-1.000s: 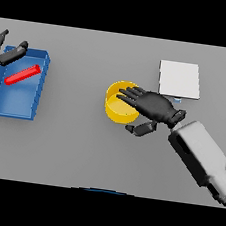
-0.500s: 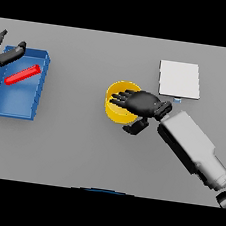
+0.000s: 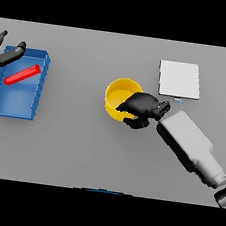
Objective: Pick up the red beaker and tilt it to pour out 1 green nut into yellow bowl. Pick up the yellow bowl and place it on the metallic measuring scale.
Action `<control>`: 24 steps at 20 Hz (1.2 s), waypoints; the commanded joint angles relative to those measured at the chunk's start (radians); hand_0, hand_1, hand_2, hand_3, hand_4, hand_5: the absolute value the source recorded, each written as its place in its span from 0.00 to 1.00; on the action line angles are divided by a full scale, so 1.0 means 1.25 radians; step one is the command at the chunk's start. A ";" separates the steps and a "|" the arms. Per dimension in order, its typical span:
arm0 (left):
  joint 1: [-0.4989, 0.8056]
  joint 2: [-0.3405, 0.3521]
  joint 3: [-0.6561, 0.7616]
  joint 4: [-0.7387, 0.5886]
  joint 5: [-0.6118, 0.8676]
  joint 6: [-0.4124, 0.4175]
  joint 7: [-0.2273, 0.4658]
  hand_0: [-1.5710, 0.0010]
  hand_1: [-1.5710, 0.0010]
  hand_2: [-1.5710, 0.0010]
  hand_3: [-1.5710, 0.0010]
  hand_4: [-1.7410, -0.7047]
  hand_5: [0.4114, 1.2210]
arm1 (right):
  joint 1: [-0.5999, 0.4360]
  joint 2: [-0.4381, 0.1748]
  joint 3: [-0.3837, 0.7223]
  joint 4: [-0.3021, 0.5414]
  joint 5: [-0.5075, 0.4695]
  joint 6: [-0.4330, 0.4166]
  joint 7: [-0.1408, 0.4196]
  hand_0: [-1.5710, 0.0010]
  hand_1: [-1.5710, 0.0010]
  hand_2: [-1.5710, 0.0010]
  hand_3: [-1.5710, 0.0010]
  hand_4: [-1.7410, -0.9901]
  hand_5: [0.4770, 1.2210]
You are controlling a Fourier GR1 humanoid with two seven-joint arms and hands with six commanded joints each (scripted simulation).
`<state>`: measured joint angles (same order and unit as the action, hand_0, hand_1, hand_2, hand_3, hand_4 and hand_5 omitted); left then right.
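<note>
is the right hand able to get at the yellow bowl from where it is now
Probably yes: the right hand is already at the yellow bowl, fingers curled over its near-right rim. Nothing stands between them, and the scale is off to the side.

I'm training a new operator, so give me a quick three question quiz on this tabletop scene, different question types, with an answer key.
1. True or false: the red beaker lies in the blue tray.
2. Which hand is at the yellow bowl? A) left hand B) right hand
3. Fill in: the scale carries ____.

Key:
1. True; it lies on its side in the tray.
2. B; its fingers curl over the bowl's near right rim, while the left hand is at the tray's far left corner.
3. Nothing; the bowl is in the right hand's grip, to the scale's left.
</note>
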<state>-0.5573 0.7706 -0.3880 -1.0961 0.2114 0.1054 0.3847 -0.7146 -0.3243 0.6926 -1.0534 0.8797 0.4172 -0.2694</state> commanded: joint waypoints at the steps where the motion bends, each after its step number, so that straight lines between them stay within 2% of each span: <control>1: 0.000 -0.006 -0.002 0.000 -0.002 0.006 -0.002 1.00 1.00 1.00 1.00 0.92 0.37 | -0.002 0.004 -0.001 0.009 -0.004 -0.008 -0.006 0.45 0.47 0.50 0.57 0.33 0.77; 3: 0.001 -0.005 -0.001 0.001 -0.001 0.006 0.000 1.00 1.00 1.00 1.00 0.92 0.37 | -0.005 0.004 0.007 -0.002 -0.002 0.001 0.007 0.29 0.30 0.32 0.44 0.22 0.85; 5: -0.004 0.001 0.000 0.003 -0.003 0.002 0.005 1.00 1.00 1.00 1.00 0.92 0.37 | -0.001 -0.013 0.006 -0.016 -0.012 0.018 0.000 0.19 0.19 0.24 0.35 0.14 0.91; 8: 0.002 -0.001 -0.002 -0.002 -0.004 0.004 -0.007 1.00 1.00 1.00 1.00 0.92 0.37 | -0.005 -0.015 0.003 -0.023 -0.026 0.047 0.022 0.10 0.10 0.16 0.28 0.07 0.95; 9: 0.005 -0.002 -0.003 -0.008 0.000 0.002 -0.006 1.00 1.00 1.00 1.00 0.92 0.37 | 0.003 -0.016 0.004 -0.035 -0.028 0.045 0.033 0.08 0.08 0.15 0.25 0.06 0.96; 11: -0.007 -0.005 0.000 0.003 -0.001 0.003 0.001 1.00 1.00 1.00 1.00 0.92 0.36 | -0.013 -0.024 -0.002 -0.032 -0.032 0.042 0.022 0.05 0.05 0.13 0.24 0.04 0.98; 14: -0.008 0.001 -0.004 0.000 -0.007 0.001 0.004 1.00 1.00 1.00 1.00 0.93 0.36 | -0.023 -0.042 -0.019 -0.068 -0.052 0.072 0.029 0.02 0.03 0.08 0.25 0.02 0.99; 16: -0.002 0.003 -0.007 -0.004 -0.012 0.003 -0.005 1.00 1.00 1.00 1.00 0.94 0.37 | -0.026 -0.054 -0.033 -0.102 -0.069 0.100 0.052 0.02 0.02 0.07 0.26 0.01 0.99; 17: 0.003 0.004 -0.008 -0.015 -0.014 0.012 0.003 1.00 1.00 1.00 1.00 0.94 0.36 | -0.023 -0.076 -0.038 -0.124 -0.072 0.110 0.050 0.01 0.01 0.06 0.26 0.01 0.99; 18: 0.010 0.002 -0.007 -0.020 -0.007 0.010 0.000 1.00 1.00 1.00 1.00 0.93 0.36 | -0.019 -0.089 -0.045 -0.145 -0.075 0.121 0.069 0.01 0.01 0.05 0.27 0.01 0.99; 20: -0.004 0.001 0.001 -0.011 0.000 0.004 0.000 1.00 1.00 1.00 1.00 0.93 0.36 | -0.016 -0.097 -0.055 -0.175 -0.077 0.125 0.099 0.01 0.01 0.09 0.23 0.00 1.00; 22: -0.005 0.000 0.006 -0.012 0.009 0.001 0.004 1.00 1.00 1.00 1.00 0.91 0.36 | -0.015 -0.099 -0.059 -0.193 -0.076 0.131 0.127 0.00 0.00 0.06 0.24 0.00 1.00; 24: -0.016 -0.003 0.007 0.004 0.010 -0.010 -0.003 1.00 1.00 1.00 1.00 0.91 0.36 | -0.012 -0.111 -0.066 -0.209 -0.081 0.135 0.124 0.00 0.00 0.04 0.25 0.00 1.00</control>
<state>-0.5778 0.7661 -0.3793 -1.0916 0.2246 0.0925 0.3812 -0.7299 -0.4643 0.6097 -1.3141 0.7779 0.5861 -0.1144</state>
